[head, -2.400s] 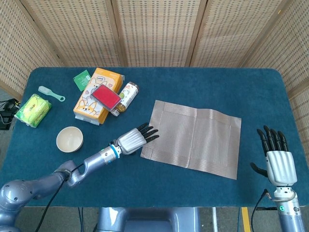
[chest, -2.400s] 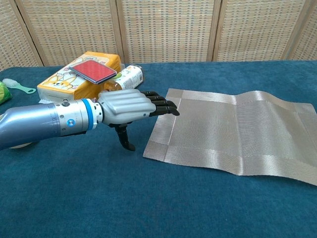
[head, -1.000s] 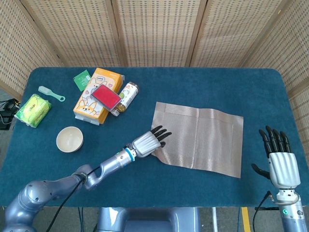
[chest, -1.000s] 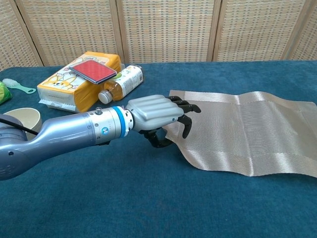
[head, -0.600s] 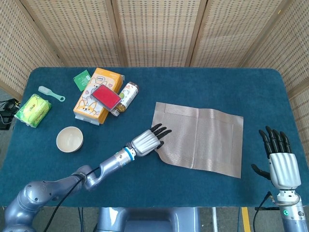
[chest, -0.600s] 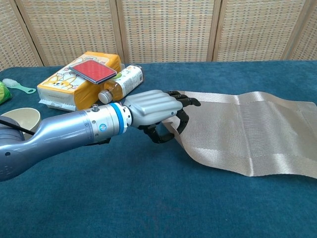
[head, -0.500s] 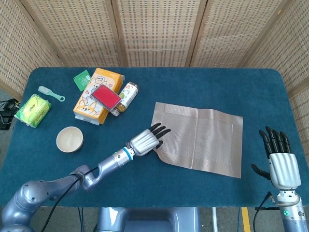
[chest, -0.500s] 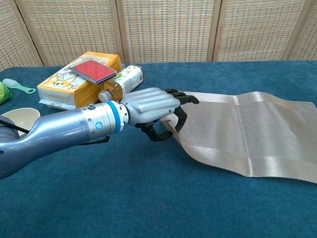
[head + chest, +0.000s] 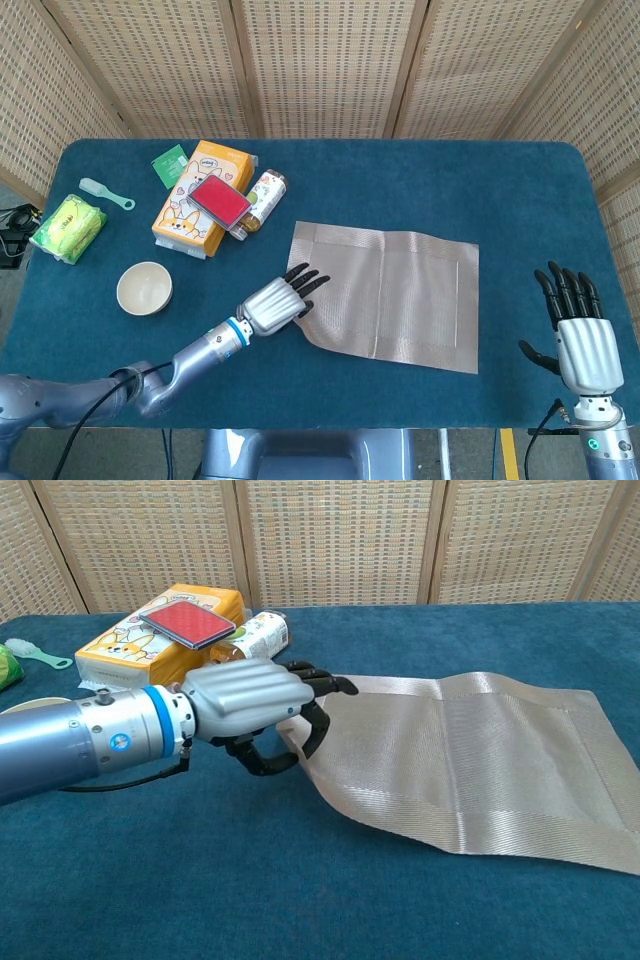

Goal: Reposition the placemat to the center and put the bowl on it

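A shiny grey woven placemat (image 9: 390,295) (image 9: 470,760) lies on the blue table, near its middle. My left hand (image 9: 272,303) (image 9: 250,705) pinches the mat's near left corner between thumb and fingers and lifts that edge slightly. The cream bowl (image 9: 144,288) stands empty at the left, apart from the mat; in the chest view only its rim (image 9: 40,705) peeks out behind my left forearm. My right hand (image 9: 578,335) hovers at the table's near right corner with its fingers spread, holding nothing.
At the back left sit an orange carton (image 9: 200,210) (image 9: 150,645) with a red case (image 9: 220,199) on top, a small bottle (image 9: 262,197) (image 9: 255,635), a green sachet (image 9: 170,165), a mint brush (image 9: 105,194) and a yellow-green pack (image 9: 68,227).
My left hand closed on the mat's near left corner and dragged the mat to the left, toward the table's middle. The right hand stayed put.
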Controlling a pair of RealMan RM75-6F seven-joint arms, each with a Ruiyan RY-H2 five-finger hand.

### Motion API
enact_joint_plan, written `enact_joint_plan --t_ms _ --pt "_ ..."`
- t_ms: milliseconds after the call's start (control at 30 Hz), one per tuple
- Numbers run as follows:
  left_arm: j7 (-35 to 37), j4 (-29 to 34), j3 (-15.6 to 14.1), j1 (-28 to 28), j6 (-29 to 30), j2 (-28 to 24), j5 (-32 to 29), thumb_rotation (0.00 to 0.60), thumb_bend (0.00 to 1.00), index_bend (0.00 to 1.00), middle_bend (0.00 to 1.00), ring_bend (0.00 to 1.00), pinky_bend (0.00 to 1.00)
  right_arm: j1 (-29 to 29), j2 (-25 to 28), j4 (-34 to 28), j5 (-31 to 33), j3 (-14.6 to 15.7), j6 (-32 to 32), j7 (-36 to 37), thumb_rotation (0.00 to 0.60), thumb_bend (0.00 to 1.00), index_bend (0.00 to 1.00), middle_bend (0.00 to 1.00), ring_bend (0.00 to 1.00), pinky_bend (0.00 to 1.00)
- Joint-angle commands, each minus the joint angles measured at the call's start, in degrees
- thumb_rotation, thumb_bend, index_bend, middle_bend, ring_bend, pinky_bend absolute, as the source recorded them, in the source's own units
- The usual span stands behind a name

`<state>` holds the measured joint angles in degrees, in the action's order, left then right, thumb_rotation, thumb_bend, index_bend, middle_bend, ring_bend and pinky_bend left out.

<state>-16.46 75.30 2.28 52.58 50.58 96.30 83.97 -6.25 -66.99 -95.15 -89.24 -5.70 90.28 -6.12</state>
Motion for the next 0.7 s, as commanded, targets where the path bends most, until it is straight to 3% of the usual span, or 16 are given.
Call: enact_joint_plan --t_ms 33,267,533,700 --pt "-9.5 8.8 -1.0 -3.5 0.8 -4.8 -5.6 0.6 0.51 0.79 0.0 0.0 0.0 0.1 0.0 -0.1 -0.1 0.0 0.1 0.1 0.6 0.0 0.0 0.0 0.0 0.0" --pt "-18.9 19.1 -4.0 -7.0 3.6 -9.2 -9.4 0.6 0.51 0.79 0.0 0.0 0.0 0.3 0.3 -0.5 -0.8 0.1 0.5 0.1 0.6 0.0 0.0 0.0 0.0 0.0" --pt "-21.5 24.3 -6.8 -9.0 4.7 -12.1 -9.2 0.6 0.51 0.79 0.0 0.0 0.0 0.5 0.4 -0.7 -1.3 0.2 0.7 0.2 0.6 0.0 0.0 0.0 0.0 0.0" --pt "-22.8 27.8 -10.1 -11.0 5.1 -14.5 -8.6 0.6 0.51 0.79 0.0 0.0 0.0 0.6 0.7 -0.9 -1.6 0.3 1.0 0.3 0.6 0.0 0.0 0.0 0.0 0.0"
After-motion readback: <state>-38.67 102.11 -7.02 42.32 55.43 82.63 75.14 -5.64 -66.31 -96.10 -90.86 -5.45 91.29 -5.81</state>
